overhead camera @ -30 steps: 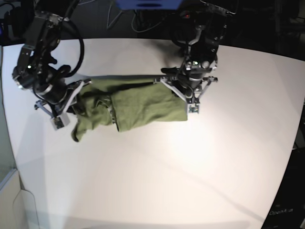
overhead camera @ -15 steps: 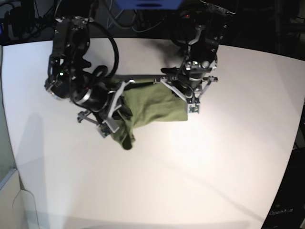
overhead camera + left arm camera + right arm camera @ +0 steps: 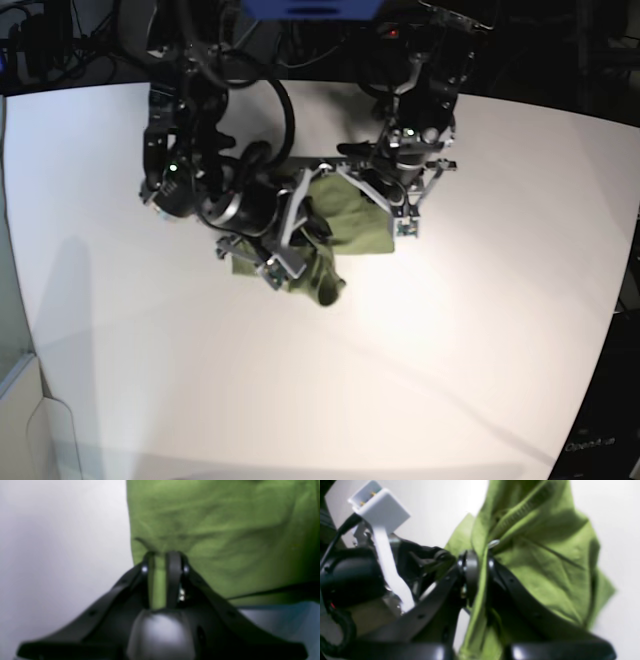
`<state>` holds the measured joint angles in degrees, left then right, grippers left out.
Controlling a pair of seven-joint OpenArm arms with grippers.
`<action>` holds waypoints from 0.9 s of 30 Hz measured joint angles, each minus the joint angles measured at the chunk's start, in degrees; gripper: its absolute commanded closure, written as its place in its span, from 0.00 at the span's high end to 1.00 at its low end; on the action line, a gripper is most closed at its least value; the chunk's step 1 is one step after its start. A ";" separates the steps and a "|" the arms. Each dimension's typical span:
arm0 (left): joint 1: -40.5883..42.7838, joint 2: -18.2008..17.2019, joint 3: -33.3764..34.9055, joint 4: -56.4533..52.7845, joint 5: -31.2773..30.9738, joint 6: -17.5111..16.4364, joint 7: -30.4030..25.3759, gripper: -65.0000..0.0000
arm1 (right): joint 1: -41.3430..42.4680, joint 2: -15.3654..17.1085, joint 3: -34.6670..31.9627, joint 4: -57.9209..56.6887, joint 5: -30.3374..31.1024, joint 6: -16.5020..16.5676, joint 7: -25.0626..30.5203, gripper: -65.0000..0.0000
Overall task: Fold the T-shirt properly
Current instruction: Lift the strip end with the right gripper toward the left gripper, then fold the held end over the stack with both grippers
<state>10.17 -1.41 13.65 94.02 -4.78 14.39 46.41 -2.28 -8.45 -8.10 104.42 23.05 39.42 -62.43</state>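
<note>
The T-shirt [image 3: 352, 222] lies bunched near the middle of the white table [image 3: 470, 330], between the two arms. In the base view its flat part spreads toward the left arm, on that view's right, while a rumpled fold hangs from the right arm and droops to a rounded tip touching the table.

The left gripper [image 3: 163, 556] is closed on the shirt: in its wrist view a narrow strip of green cloth runs up between the two dark fingers [image 3: 173, 580], which stand almost together at the cloth's edge. Beyond them the fabric lies wide and lightly wrinkled, with bare table beside it on that view's left.

The right gripper [image 3: 480, 562] is also clamped on the shirt. Its wrist view shows a gathered fold of cloth pinched between the fingers [image 3: 470, 575], with the ribbed collar band [image 3: 520, 512] rising above the pinch and a small pale tag [image 3: 493, 543] just beside the fingertips. More cloth hangs loose to that view's right, creased and partly in shadow.

In the base view the right gripper [image 3: 297, 228] sits over the shirt's left part, close to the left gripper [image 3: 385, 195], which holds the far right edge.
</note>
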 measured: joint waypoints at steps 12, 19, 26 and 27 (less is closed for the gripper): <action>0.90 -0.48 -0.17 7.85 -0.59 0.39 2.80 0.12 | -0.09 -0.15 -2.16 -0.81 -0.17 0.00 0.02 0.02; -1.14 -0.52 -0.48 9.18 -0.22 0.42 3.13 0.12 | 0.02 -0.11 -2.16 -0.81 -0.20 0.00 0.00 0.02; 1.03 -2.08 -7.74 10.19 -0.39 0.42 6.91 0.12 | 0.07 -0.04 -2.16 -0.66 -0.22 0.00 -0.11 0.02; 1.49 -2.10 -8.94 10.01 -0.44 0.39 6.95 0.12 | 0.07 -0.04 -2.16 -0.55 -0.20 0.00 0.07 0.02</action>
<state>11.66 -3.51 4.71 104.03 -5.21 14.79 53.36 -2.22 -8.49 -10.26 103.88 22.85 39.42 -62.37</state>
